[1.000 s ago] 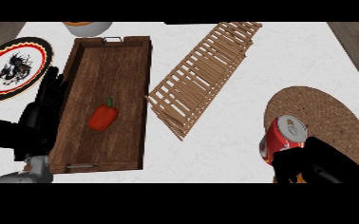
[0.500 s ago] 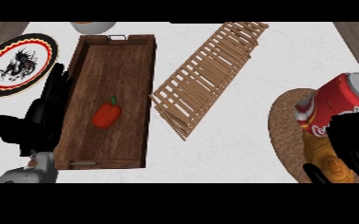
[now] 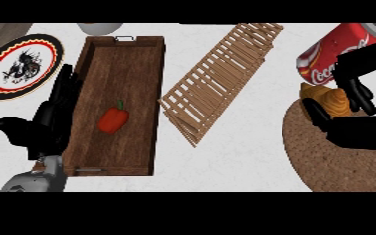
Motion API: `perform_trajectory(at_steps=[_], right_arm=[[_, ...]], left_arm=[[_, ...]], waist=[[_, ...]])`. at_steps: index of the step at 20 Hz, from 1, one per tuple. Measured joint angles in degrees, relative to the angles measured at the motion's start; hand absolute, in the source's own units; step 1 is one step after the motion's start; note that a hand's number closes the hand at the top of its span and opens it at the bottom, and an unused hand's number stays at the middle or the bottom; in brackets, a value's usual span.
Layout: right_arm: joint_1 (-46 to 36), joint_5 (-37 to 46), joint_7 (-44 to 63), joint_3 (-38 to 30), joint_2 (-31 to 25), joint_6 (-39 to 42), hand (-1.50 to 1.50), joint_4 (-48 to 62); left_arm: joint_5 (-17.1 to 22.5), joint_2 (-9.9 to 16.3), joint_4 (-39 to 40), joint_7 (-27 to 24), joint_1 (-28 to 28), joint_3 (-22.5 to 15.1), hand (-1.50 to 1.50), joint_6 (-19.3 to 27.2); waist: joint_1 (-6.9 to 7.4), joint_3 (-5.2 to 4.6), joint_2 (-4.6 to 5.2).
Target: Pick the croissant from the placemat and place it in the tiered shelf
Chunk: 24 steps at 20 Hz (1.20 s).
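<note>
The golden croissant (image 3: 328,100) shows at the right, above the far edge of the round brown placemat (image 3: 316,154). My right hand (image 3: 354,129) is curled round it, with fingers (image 3: 354,77) over its top and the thumb below. Much of the croissant is hidden by the hand. The tiered shelf (image 3: 220,79), a slatted wooden rack, lies tilted in the middle of the counter, left of the hand. My left hand (image 3: 50,114) rests open at the left, beside the wooden tray.
A red cola can (image 3: 327,55) leans right against my right hand's fingers. A long wooden tray (image 3: 140,69) holds a red bell pepper (image 3: 113,120). A patterned plate (image 3: 26,64) lies far left, and a white bowl (image 3: 99,27) at the back.
The cola can has shifted up and away across the view and looks larger. The croissant has moved up the view in my right hand. The left hand has barely moved.
</note>
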Motion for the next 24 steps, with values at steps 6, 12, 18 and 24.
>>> perform_trajectory(at_steps=[6,12,18,24], right_arm=[[-5.08,7.47,-5.27,3.87,2.6,-6.82,1.5,11.08],[-8.03,13.47,-13.69,6.35,5.65,-15.04,1.5,22.22],[-11.59,17.33,-19.46,8.01,7.79,-21.0,1.5,31.58],[-14.73,17.28,-21.13,6.59,10.7,-25.24,-1.5,39.88]], left_arm=[[-0.03,-0.05,-0.53,0.89,-0.24,1.1,0.0,-1.07],[0.24,-0.25,0.51,-0.42,0.18,2.18,0.0,-2.85],[-0.71,-0.86,-0.56,0.11,0.73,2.7,0.0,-3.06],[-1.24,-1.46,-0.32,0.78,0.27,2.76,0.0,-3.37]], waist=[[0.21,0.03,0.07],[0.19,0.04,0.09],[0.13,0.05,0.05],[0.14,-0.03,-0.14]])
